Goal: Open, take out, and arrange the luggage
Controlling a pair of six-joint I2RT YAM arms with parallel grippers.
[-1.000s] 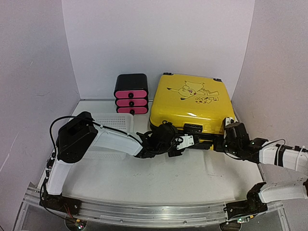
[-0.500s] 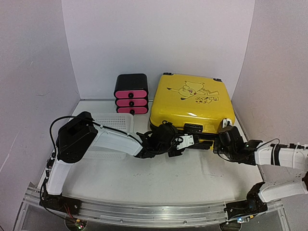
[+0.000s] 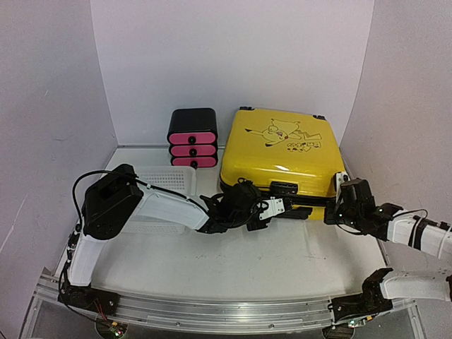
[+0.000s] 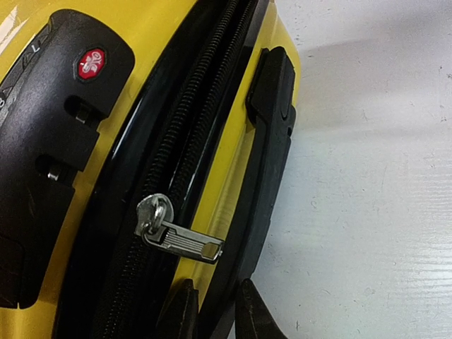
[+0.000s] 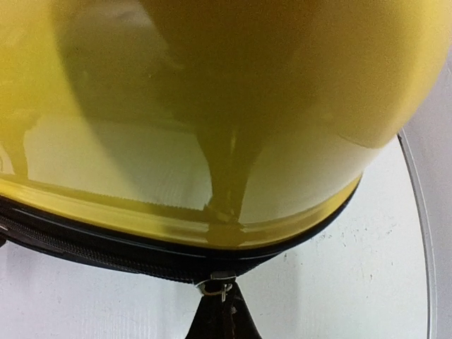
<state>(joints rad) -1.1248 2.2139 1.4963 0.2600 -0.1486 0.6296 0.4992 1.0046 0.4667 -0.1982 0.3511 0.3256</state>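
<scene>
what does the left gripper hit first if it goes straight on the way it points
Most likely the silver zipper pull on the luggage, just ahead of the left gripper; depth is unclear.

- The right claw (image 3: 340, 188), tips pinched on a zipper pull (image 5: 215, 287), has slid right along the luggage (image 3: 282, 152) to its near right corner.
- Its forearm has swung outward.

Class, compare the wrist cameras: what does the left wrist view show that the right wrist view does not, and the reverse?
Left wrist only: the black lock with its red emblem, a silver zipper pull lying free, the black carry handle, and the left gripper partly shut. Right wrist only: the shell's rounded corner, and the right gripper shut on a small zipper slider. Both: the yellow luggage, its black zipper band and the white table.
</scene>
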